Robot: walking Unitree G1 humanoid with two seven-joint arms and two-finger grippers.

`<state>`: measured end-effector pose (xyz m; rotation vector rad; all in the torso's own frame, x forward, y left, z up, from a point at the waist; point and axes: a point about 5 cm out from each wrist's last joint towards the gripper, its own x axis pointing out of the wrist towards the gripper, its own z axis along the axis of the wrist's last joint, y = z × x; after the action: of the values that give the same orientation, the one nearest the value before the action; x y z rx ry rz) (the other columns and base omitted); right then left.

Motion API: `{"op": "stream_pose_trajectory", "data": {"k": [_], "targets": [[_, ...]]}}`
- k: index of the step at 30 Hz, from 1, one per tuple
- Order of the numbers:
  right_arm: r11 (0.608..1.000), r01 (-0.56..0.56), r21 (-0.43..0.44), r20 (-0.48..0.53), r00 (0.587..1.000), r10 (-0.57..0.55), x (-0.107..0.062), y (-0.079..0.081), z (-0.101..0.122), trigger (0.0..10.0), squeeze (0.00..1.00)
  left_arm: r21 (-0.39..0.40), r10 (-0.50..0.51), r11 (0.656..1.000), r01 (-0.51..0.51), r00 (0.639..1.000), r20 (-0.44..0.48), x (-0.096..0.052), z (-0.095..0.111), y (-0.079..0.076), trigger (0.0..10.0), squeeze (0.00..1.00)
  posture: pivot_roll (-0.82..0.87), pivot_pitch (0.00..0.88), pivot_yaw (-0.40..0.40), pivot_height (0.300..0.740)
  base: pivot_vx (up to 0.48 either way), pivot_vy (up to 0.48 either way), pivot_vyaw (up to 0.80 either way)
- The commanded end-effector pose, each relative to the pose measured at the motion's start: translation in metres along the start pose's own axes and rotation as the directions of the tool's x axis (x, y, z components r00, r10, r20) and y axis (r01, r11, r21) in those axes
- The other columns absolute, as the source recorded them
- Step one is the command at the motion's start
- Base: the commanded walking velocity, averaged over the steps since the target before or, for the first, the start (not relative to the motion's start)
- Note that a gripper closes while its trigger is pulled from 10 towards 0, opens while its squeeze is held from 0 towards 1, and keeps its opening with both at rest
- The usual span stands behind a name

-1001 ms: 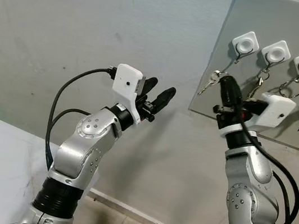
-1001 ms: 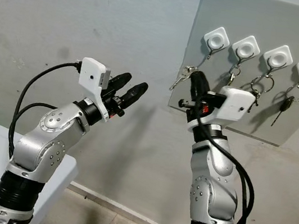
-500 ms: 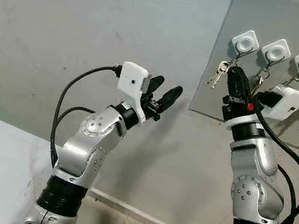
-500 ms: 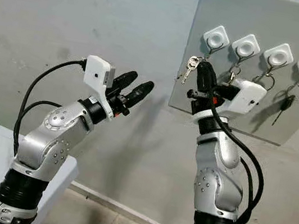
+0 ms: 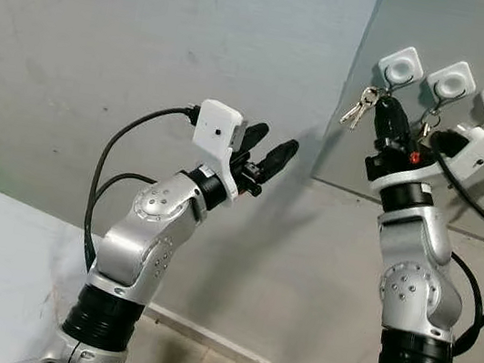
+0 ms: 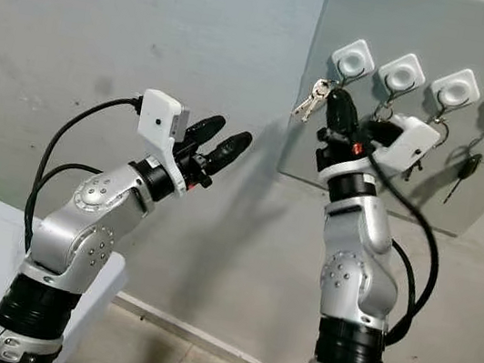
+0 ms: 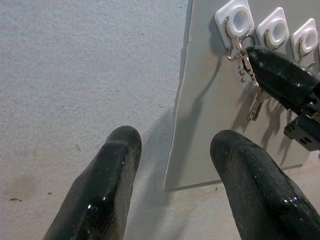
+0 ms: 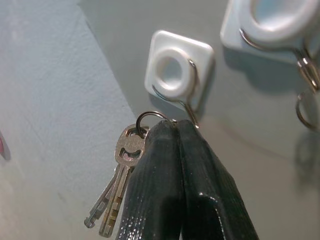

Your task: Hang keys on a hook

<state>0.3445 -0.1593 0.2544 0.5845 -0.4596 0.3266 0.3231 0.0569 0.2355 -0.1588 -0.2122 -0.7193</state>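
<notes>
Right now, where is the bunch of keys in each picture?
Left eye view: bunch of keys hangs from the right gripper, upper right, below the leftmost white hook.
Right eye view: upper middle, same hook beside it.
Left wrist view: far off, top right.
Right wrist view: close up, lower left.
Shared landmark: the leftmost white hook.

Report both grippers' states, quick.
Left gripper: open, empty, raised off the wall.
Right gripper: shut on the keys, just under the leftmost hook.

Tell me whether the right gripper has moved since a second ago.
Yes. The right gripper, shut on the keys, has risen along the grey board toward the leftmost hook.
</notes>
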Motion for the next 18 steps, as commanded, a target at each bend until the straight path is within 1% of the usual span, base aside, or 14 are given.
{"op": "stream_pose_trajectory", "data": {"k": [1, 3, 7, 9, 13, 17, 18], "targets": [[0.998, 0.003, 0.066, 0.010, 1.000, -0.003, 0.005, 0.000, 0.001, 10.0, 0.00, 0.013, -0.006, 1.000, 0.006, 1.000, 0.016, 0.002, 0.007, -0.001, 10.0, 0.00, -0.02, 0.007, 0.026, 0.740, 0.000, 0.000, 0.00], [0.992, 0.016, 0.122, 0.013, 1.000, -0.018, 0.006, -0.004, 0.000, 10.0, 0.00, 0.013, -0.004, 1.000, 0.004, 1.000, 0.018, 0.002, 0.008, -0.001, 10.0, 0.00, -0.01, 0.010, 0.023, 0.740, 0.000, 0.000, 0.00], [0.984, 0.034, 0.173, 0.012, 0.999, -0.037, 0.007, -0.008, -0.001, 10.0, 0.00, 0.011, 0.002, 1.000, -0.002, 1.000, 0.019, 0.002, 0.009, 0.000, 10.0, 0.00, -0.01, 0.017, 0.022, 0.740, 0.000, 0.000, 0.00], [0.974, 0.047, 0.221, 0.014, 0.999, -0.051, 0.007, -0.011, -0.002, 10.0, 0.00, 0.009, 0.006, 1.000, -0.006, 1.000, 0.019, 0.001, 0.009, 0.000, 10.0, 0.00, -0.01, 0.019, 0.023, 0.740, 0.000, 0.000, 0.00], [0.972, 0.051, 0.229, 0.006, 0.999, -0.054, 0.006, -0.012, -0.004, 10.0, 0.00, 0.009, 0.009, 1.000, -0.009, 1.000, 0.019, 0.001, 0.009, 0.000, 10.0, 0.00, -0.01, 0.020, 0.023, 0.740, 0.000, 0.000, 0.00], [0.956, 0.047, 0.290, -0.005, 0.999, -0.047, 0.005, -0.011, -0.008, 10.0, 0.00, 0.007, 0.011, 1.000, -0.011, 1.000, 0.021, 0.001, 0.010, 0.001, 10.0, 0.00, -0.01, 0.022, 0.024, 0.740, 0.000, 0.000, 0.00], [0.948, 0.043, 0.316, -0.003, 0.999, -0.044, 0.005, -0.011, -0.008, 10.0, 0.00, 0.007, 0.011, 1.000, -0.012, 1.000, 0.022, 0.001, 0.010, 0.001, 10.0, 0.00, -0.01, 0.022, 0.024, 0.740, 0.000, 0.000, 0.00]]}}
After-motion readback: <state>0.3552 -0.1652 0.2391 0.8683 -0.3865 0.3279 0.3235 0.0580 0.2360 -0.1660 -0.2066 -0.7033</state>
